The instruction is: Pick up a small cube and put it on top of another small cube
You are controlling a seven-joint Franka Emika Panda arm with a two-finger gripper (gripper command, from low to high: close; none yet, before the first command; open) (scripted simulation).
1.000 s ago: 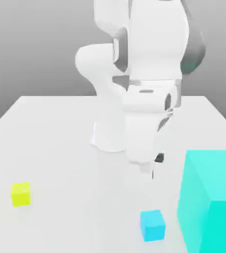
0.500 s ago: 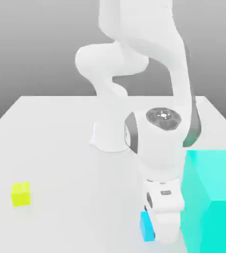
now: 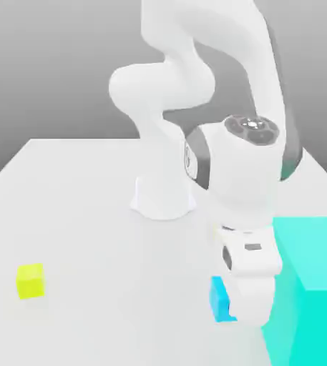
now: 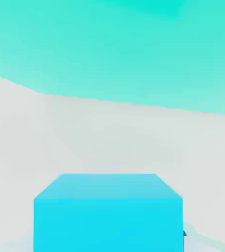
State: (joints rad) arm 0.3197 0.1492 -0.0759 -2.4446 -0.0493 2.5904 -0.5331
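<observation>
**Blue cube is pinched, but that big turquoise block is way too close**

So the gripper (image 3: 230, 314) is up off the counter (image 3: 87, 214) with its jaws pulled together on the small cube (image 3: 220, 300), the sky-blue one. In the exterior view most of the cube hides behind the white hand, just its left part peeking out. The hand view has the small cube sitting right in front of the camera, squarely framed, so the grip looks centred to me.

Here's my worry: the huge turquoise cube (image 3: 313, 286) stands just beside the hand on the exterior view's right. Any sideways swing that way before a higher lift could bump the hand into it and twist the small cube in the jaws.

The other thing: the yellow-green cube (image 3: 31, 280) is well apart, over on the exterior view's left. That's a long carry. If the pinch is shallow, the cube could slip or land crooked and slide off the top.
</observation>
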